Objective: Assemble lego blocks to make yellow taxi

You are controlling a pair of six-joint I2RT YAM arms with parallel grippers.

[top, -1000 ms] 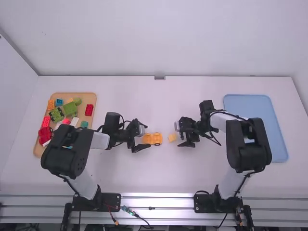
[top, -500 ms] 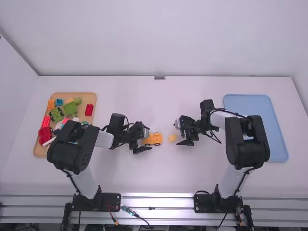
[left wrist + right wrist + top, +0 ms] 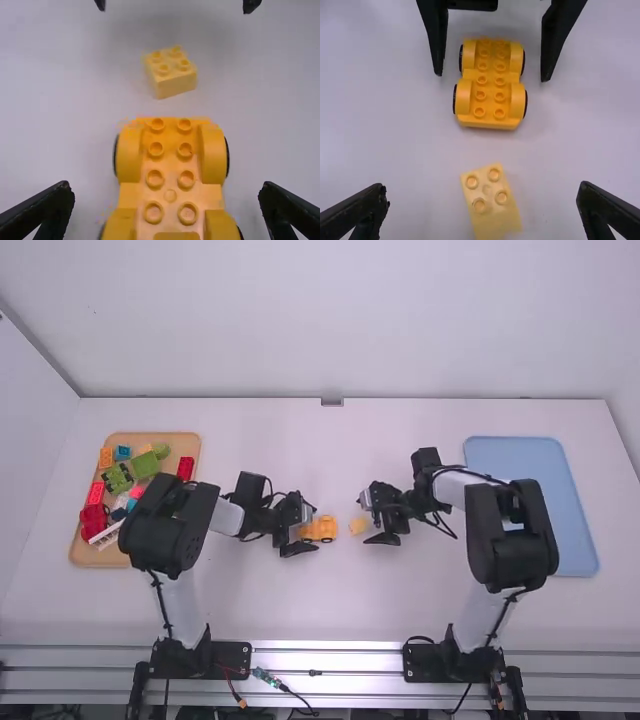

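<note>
At the high view's centre, the yellow wheeled base [image 3: 324, 529] lies between the open left gripper's [image 3: 311, 529] fingers, near the pale yellow block [image 3: 357, 526] by the open right gripper [image 3: 365, 520], with a blue tray [image 3: 575, 530] at right.

Robotics lab, mounted arms [image 3: 512, 535], white table [image 3: 335, 605]

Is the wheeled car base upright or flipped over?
Upright: the yellow car base sits on the table, studs facing up, black wheels along its sides.
</note>
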